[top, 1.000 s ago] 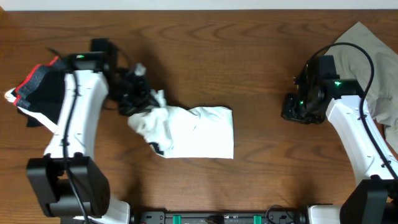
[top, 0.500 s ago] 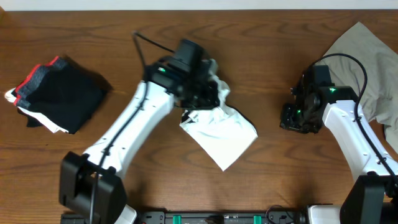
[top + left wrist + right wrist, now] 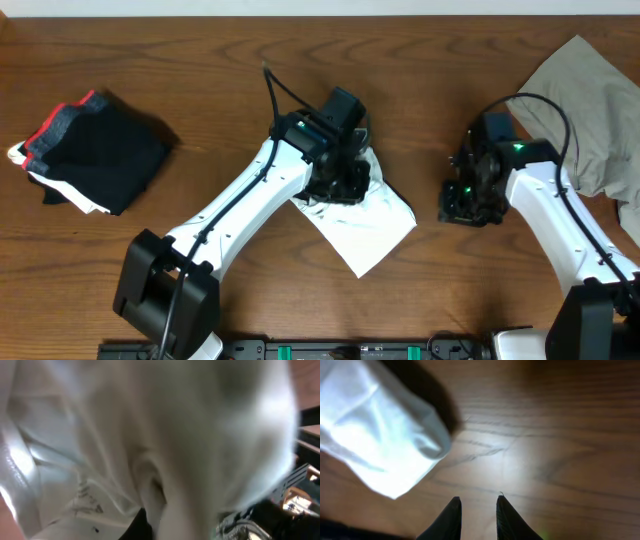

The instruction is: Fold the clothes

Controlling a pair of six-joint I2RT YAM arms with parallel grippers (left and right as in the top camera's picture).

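We have the black red-edged pile [image 3: 95, 155] folded at left, left gripper [image 3: 340, 185] clamped on the part-folded white T-shirt [image 3: 368, 238], right gripper [image 3: 477, 510] ajar and empty, grey-khaki garment [image 3: 590, 110] not yet folded.

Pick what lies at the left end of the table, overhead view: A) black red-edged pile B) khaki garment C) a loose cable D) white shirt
A: the black pile with its red edge lies at the left end, the white shirt in the middle, and the khaki garment at the right.
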